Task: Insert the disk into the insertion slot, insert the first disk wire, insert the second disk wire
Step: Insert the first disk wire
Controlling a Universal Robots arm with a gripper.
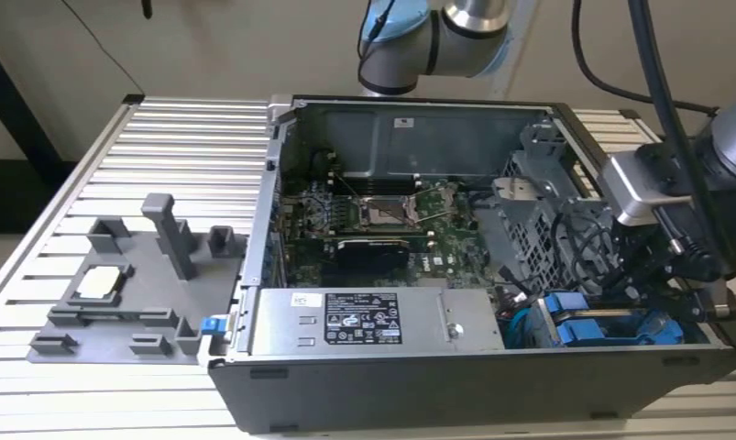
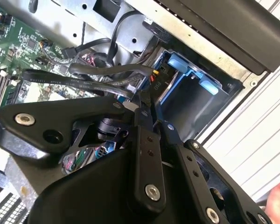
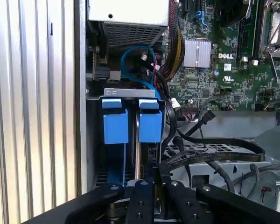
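Jaws are sitting drawn in narrow, almost touching, and the gripper (image 3: pixel 154 170) appears to be pinching the small dark plug end of a flat black disk wire (image 3: pixel 210 156); what lies between the tips is hard to make out. In the second wrist view the gripper (image 2: pixel 148 109) is meeting that same disk wire (image 2: pixel 70 83) where it is ending right at the tips.

Just ahead of the jaws, the disk (image 3: pixel 149 126) is already sitting in the insertion slot (image 3: pixel 130 93), its blue carrier tabs facing up and its near edge close in front of the tips. Behind and to one side of the jaws, the wire is looping slackly over other black cables. Farther out, the motherboard (image 3: pixel 214 79) and the power-supply box (image 3: pixel 128 11) are lying well apart from the tips.

The wire is likely behaving limp yet springy, tugging sideways, so the rigid plug body is the better place to be gripping. The disk is probably heavy, stiff and delicate at its socket.
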